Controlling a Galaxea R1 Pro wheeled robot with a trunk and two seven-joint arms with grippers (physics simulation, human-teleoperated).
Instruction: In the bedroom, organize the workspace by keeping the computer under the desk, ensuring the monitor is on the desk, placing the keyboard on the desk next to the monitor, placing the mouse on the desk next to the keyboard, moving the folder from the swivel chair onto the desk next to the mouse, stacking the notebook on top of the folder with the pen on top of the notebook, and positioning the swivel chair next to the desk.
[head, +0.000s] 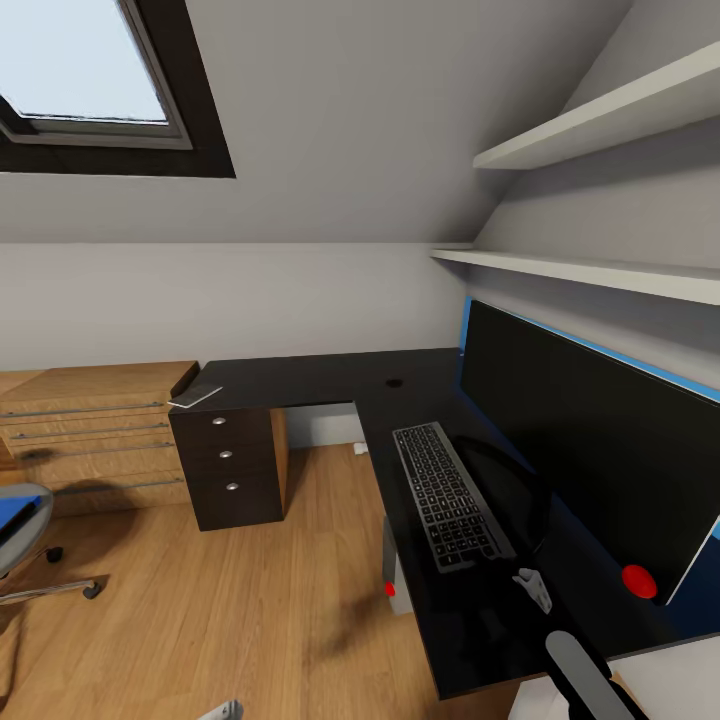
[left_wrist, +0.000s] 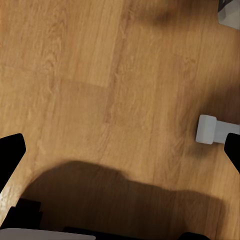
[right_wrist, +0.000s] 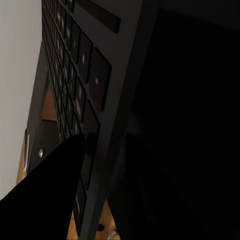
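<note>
Black L-shaped desk (head: 320, 380) in the corner under a sloped ceiling and skylight (head: 85, 60), two white shelves (head: 600, 270) above its right wing. On that wing: monitor (head: 590, 450) standing along the blue back panel, red dot at its near lower corner; keyboard (head: 450, 495) lying flat just in front of the monitor, near the desk edge. Grey notebook (head: 195, 396) on the far left corner of the desk, above the black three-drawer pedestal (head: 228, 468). Light wooden drawer cabinet (head: 95, 430) beside the pedestal. Swivel chair (head: 25, 545) at the left edge of the head view, well apart from the desk, with the blue folder (head: 12, 518) on its seat.

Right arm reaching up from the lower right over the desk, right gripper (head: 533, 588) at the keyboard's near end, nothing in the way; in the right wrist view, one dark finger lying against the keyboard's keys (right_wrist: 75, 100). Jaws there: cannot tell whether clenched or released.

Left gripper (left_wrist: 120, 155) hanging low over bare wooden floor (left_wrist: 100, 75), jaws spread wide and released, with a small white block (left_wrist: 206, 129) on the floor close by.
</note>
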